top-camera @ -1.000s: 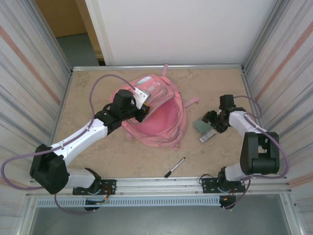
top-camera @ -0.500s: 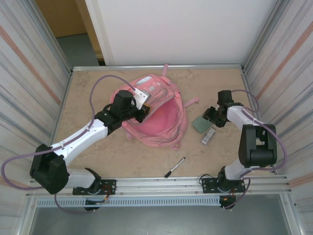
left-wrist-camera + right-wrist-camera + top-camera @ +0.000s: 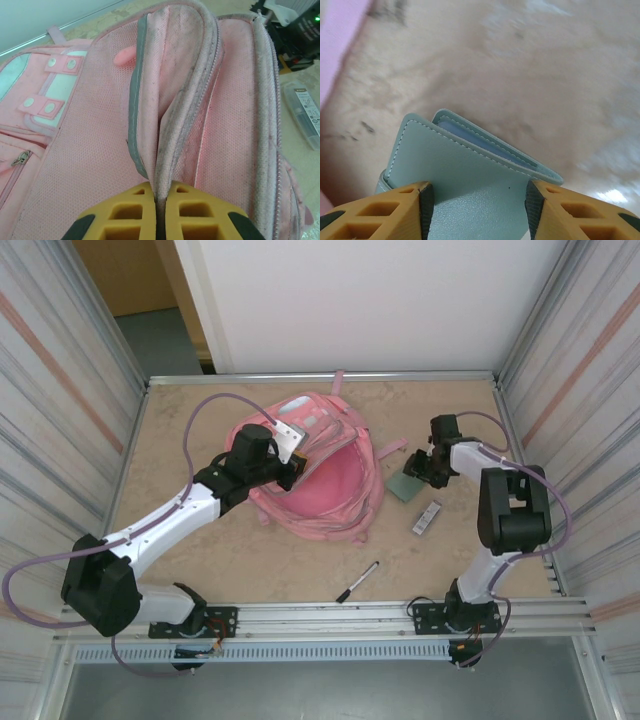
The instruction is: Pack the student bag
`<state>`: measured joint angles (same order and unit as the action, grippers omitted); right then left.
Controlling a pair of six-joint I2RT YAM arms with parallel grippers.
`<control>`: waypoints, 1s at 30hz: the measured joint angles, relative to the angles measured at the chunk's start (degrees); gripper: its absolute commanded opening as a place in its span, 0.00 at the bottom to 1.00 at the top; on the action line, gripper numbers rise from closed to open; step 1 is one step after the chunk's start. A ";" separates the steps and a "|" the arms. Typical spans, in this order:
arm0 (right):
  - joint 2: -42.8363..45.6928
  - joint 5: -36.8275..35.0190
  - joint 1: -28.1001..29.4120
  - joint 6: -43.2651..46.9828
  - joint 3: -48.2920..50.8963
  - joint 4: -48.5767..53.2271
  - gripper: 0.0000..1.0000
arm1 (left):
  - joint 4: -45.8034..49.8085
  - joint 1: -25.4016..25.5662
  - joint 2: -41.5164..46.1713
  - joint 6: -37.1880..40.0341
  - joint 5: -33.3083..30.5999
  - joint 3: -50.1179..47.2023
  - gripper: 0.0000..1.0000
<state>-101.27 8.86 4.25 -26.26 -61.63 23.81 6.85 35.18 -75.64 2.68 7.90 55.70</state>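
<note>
The student bag (image 3: 335,490) is a large pink backpack lying in the middle of the table with its main compartment gaping. My left gripper (image 3: 292,468) is shut on the bag's upper zip rim, holding the mouth apart; in the left wrist view the fabric edge (image 3: 172,125) runs straight into the yellow fingertips (image 3: 161,200). Right of the bag, my right gripper (image 3: 420,470) is over a pale teal wallet (image 3: 404,487). In the right wrist view the wallet (image 3: 470,170) lies under the pads (image 3: 426,205), wider than the gap between them.
A black pen (image 3: 357,581) lies near the front edge. A small clear rectangular case (image 3: 427,517) rests right of the bag, also seen at the left wrist view's right side as the case (image 3: 302,112). A pink strap (image 3: 392,448) trails right. Metal walls enclose the table.
My right gripper closed partway over the teal wallet and shifted it toward the far left, nearer the bag, leaving the clear case behind. The left arm stayed put.
</note>
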 measured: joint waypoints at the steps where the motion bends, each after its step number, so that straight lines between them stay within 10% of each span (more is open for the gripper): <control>1: -0.70 0.90 0.17 -0.02 -0.76 -0.57 0.53 | 0.02 0.00 0.00 -0.04 0.00 0.00 0.00; 15: 4.68 5.35 -1.18 -3.78 0.61 0.39 0.66 | 0.59 0.02 0.24 -0.17 -0.90 -0.02 0.00; 30: 1.09 11.89 -2.01 -7.54 4.87 -2.69 0.56 | 1.22 0.02 0.24 0.00 -0.85 0.00 0.00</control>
<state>-100.18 20.75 2.24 -33.80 -56.75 21.12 8.08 35.20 -75.40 2.68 7.05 55.70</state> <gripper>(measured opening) 0.604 0.083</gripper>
